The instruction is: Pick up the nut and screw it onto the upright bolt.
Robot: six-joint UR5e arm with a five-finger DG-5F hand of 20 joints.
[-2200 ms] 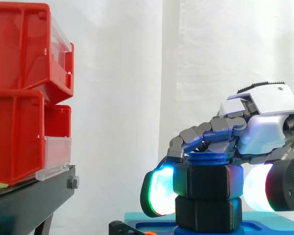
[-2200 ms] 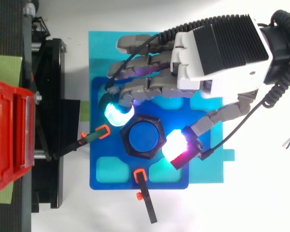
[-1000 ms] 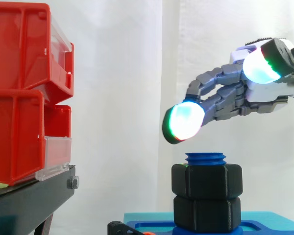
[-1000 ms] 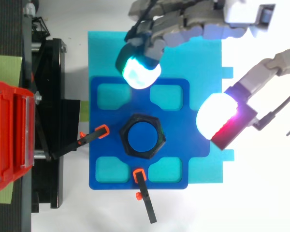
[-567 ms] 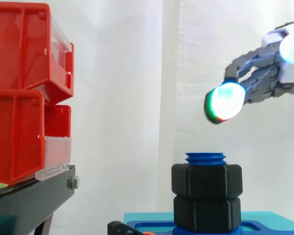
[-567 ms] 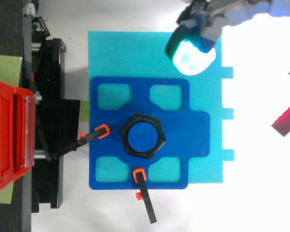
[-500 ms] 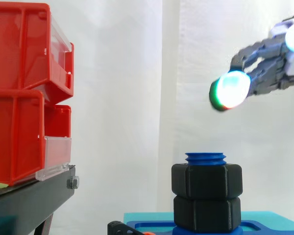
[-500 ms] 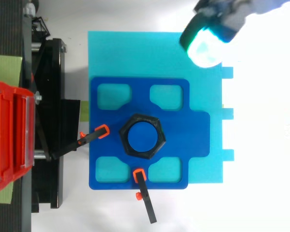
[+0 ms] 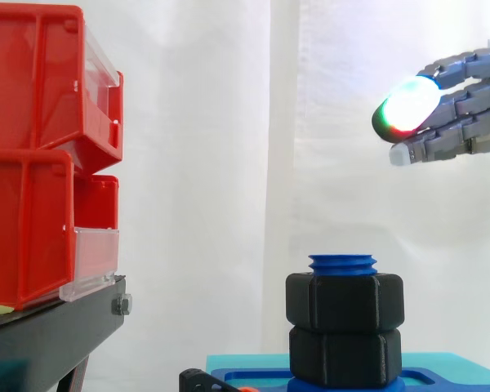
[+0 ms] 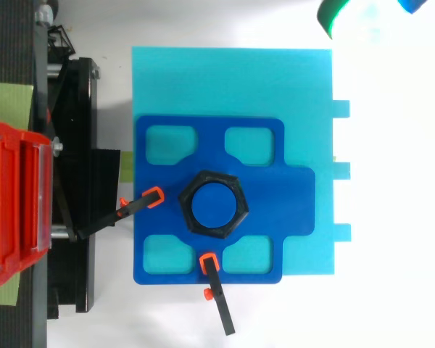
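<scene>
White curtain | nut (image 9: 345,302) threaded on bolt (image 9: 343,263) | robot hand (image 9: 461,131) fingers straight, empty

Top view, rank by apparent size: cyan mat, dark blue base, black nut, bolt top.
1. cyan mat
2. dark blue base
3. black nut
4. bolt top, ringed by the nut
Nut and bolt stand nearer the camera, yet the order holds.

You see a black hexagonal nut (image 9: 345,301) of matt plastic, a blue threaded bolt (image 9: 343,264) of smooth plastic, glossy red plastic bins (image 9: 33,155) and a soft white cloth curtain (image 9: 229,122).
</scene>
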